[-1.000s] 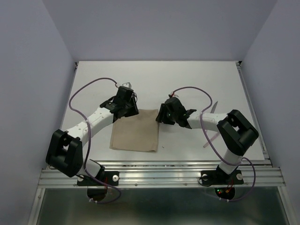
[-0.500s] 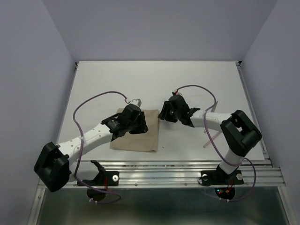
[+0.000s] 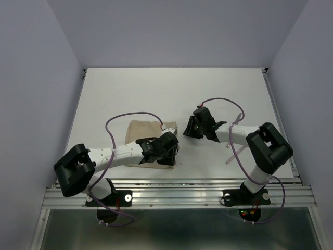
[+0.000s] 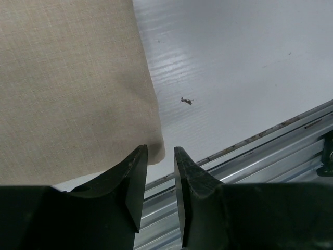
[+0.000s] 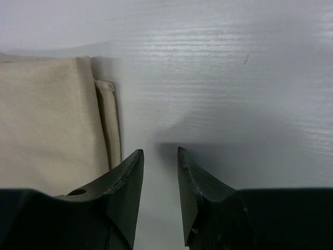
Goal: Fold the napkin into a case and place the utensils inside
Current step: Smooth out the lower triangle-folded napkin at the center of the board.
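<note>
Left claw [image 4: 161, 151]: at the near right corner of the napkin [image 4: 73, 78], jaws a narrow gap apart, nothing between them, one fingertip at the corner's edge. Napkin lies flat on the table [image 4: 234, 52], layered at its right edge. Right claw [image 5: 160, 152]: just right of the napkin's far right corner, jaws narrowly parted, holding nothing.

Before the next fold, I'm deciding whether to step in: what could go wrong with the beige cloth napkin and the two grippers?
The left gripper, jaws open, sits just off the near corner of the plain beige cloth napkin; closing now could miss it. The right gripper, also open, is beside the edge where a lower layer pokes out; it might pinch one layer only.
</note>
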Tool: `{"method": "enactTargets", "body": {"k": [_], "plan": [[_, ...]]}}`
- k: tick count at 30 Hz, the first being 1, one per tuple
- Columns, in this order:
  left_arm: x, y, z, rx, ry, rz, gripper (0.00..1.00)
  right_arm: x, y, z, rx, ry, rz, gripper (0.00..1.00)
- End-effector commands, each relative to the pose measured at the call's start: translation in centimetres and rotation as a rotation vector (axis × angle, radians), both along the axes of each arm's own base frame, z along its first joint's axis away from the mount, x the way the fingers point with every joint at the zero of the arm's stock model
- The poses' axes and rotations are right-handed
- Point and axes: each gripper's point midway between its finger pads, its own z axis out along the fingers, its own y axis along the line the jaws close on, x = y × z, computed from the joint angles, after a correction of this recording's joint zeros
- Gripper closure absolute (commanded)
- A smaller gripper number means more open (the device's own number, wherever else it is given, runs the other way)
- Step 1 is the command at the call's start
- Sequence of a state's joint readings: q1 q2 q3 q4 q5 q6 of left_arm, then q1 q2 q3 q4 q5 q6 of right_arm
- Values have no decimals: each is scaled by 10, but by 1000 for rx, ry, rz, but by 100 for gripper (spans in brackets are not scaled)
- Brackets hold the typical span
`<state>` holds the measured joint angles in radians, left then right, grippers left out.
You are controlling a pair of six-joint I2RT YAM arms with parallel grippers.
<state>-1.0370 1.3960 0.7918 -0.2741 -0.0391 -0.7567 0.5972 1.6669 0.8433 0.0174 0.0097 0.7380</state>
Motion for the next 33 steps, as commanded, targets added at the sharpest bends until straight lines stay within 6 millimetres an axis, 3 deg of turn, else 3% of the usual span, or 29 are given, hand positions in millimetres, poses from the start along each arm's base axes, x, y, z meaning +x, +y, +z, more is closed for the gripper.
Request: {"method": "enactTargets", "body": {"k": [1,11,24,33], "plan": [[2,-16,5,-31,-21,19,62,8,16,6,14,-11,74,62],[5,-8,-25,61,-3,57,75,23,38,3,42,-14,142,62],[0,-3,-32,50,4,53,86,30,48,-17,40,24,159,64],[-2,-2,-36,46,7,45,92,39,42,-23,10,11,99,98]]}}
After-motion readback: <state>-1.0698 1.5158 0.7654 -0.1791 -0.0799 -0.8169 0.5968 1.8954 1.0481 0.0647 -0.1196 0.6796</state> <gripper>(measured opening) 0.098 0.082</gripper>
